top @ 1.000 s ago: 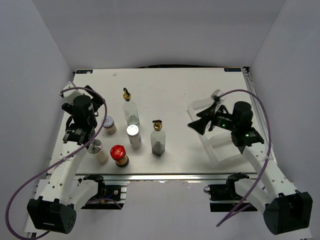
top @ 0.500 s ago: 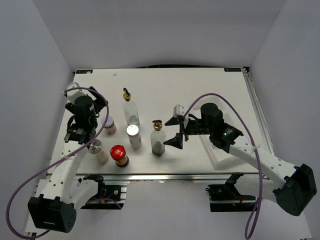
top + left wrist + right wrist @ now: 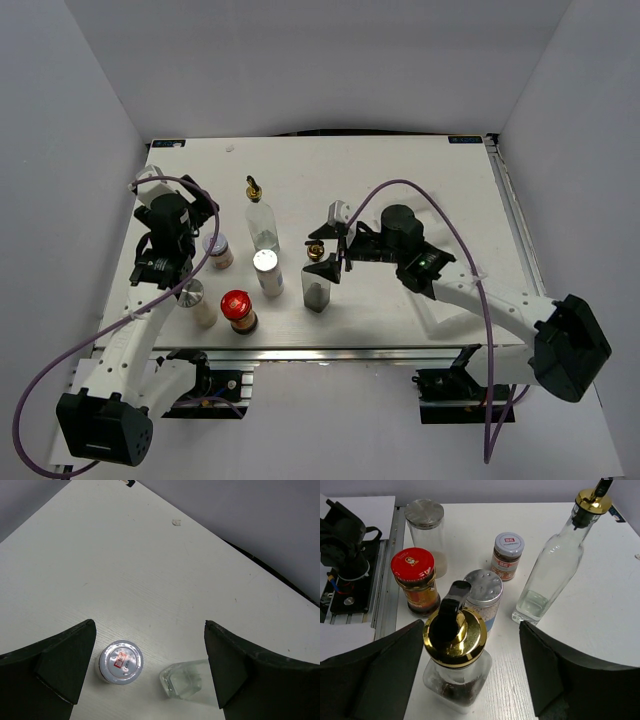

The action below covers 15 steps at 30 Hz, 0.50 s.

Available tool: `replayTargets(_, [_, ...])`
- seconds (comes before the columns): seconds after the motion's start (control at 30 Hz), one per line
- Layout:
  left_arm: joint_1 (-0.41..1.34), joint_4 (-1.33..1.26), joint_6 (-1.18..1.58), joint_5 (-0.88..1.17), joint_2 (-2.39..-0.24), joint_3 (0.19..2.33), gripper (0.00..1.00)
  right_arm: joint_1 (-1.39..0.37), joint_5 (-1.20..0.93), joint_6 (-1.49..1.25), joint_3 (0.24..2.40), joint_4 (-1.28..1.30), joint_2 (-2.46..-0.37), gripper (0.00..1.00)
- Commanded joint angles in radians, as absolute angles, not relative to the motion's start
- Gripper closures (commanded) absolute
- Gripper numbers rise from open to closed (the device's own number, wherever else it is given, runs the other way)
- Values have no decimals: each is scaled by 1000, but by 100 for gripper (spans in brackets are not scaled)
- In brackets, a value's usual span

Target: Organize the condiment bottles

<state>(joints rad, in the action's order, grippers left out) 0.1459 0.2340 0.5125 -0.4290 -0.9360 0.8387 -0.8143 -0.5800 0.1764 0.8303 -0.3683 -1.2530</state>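
Note:
Six condiment bottles stand at the table's left. A tall clear glass bottle (image 3: 262,224) is at the back, and a second glass bottle with dark contents (image 3: 316,288) is in front. Near them are two silver-capped shakers (image 3: 267,270) (image 3: 193,300), a red-lidded jar (image 3: 238,310) and a white-lidded jar (image 3: 216,250). My right gripper (image 3: 322,252) is open, one finger on each side of the second bottle's gold-black pourer (image 3: 454,627), not touching it. My left gripper (image 3: 150,630) is open and empty high over the table's left side.
A white compartmented tray (image 3: 437,320) lies at the right, partly hidden under my right arm. White walls enclose the table on three sides. The near metal rail (image 3: 330,352) runs along the front edge.
My right arm has swung left from over the tray to the dark-filled bottle, its open fingers now on either side of the pourer. The left arm has barely moved.

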Motion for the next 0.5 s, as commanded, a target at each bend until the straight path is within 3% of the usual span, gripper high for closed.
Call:
replayTargets(0.0, [144, 212, 508, -410, -914, 827, 2, -824, -595, 172, 856, -456, -1284, 24])
replayTargets(0.07, [144, 218, 505, -413, -917, 828, 2, -822, -594, 157, 848, -503, -1302, 34])
replayTargets(0.1, [144, 219, 505, -414, -919, 828, 2, -824, -592, 138, 839, -520, -1305, 52])
replayTargets(0.2, [144, 227, 499, -417, -919, 833, 2, -824, -568, 104, 833, -568, -1301, 81])
replayTargets(0.27, [146, 224, 497, -417, -913, 831, 2, -824, -546, 94, 836, -580, -1275, 92])
replayTargets(0.33, [144, 219, 496, -414, -907, 825, 2, -824, -508, 87, 848, -569, -1250, 99])
replayTargets(0.47, [144, 212, 491, -410, -899, 818, 2, -822, -219, 77, 894, -500, -1162, 100])
